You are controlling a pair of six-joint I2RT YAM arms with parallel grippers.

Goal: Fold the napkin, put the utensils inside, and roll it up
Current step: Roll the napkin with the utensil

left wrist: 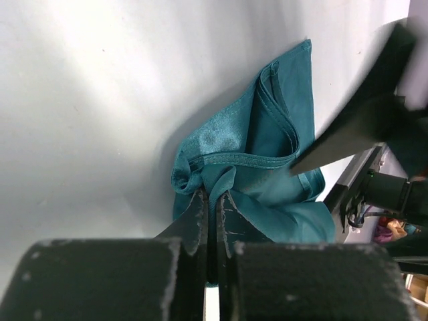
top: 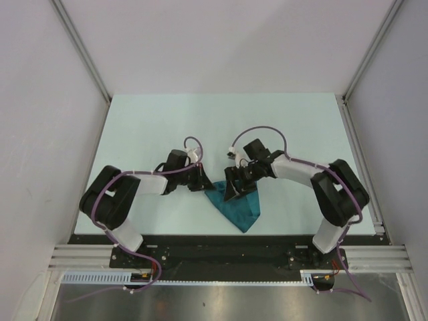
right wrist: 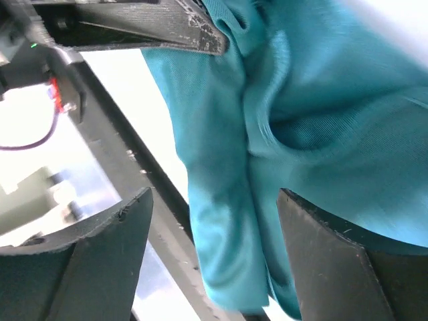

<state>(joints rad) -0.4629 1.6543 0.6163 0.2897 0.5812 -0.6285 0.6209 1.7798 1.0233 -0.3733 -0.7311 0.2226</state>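
Two YAM arms meet over the napkin (top: 238,207), a dark teal cloth bunched into a rough triangle close to the middle of the table's (top: 200,120) near edge, one point aimed at that edge. Left gripper (left wrist: 212,200) is clamped tight on a gathered fold at the cloth's left corner, fabric pinched betw. its fingers. Right gripper (right wrist: 214,207) stands wide apart, jaws either side of a loose fold w/o pinching it. No utensils in any view. Step in hand, by the look of it, is the fold, and early on: the cloth is creased and doubled unevenly, not yet a neat shape, so placing and rolling look some way off. Next move prob. calls for the right gripper to close on the opposite corner or edge, then for both to draw the cloth taut and lay it flat before carrying one side over. Thin, shiny fabric may slip from a shallow pinch, & the grippers sit v. close together.
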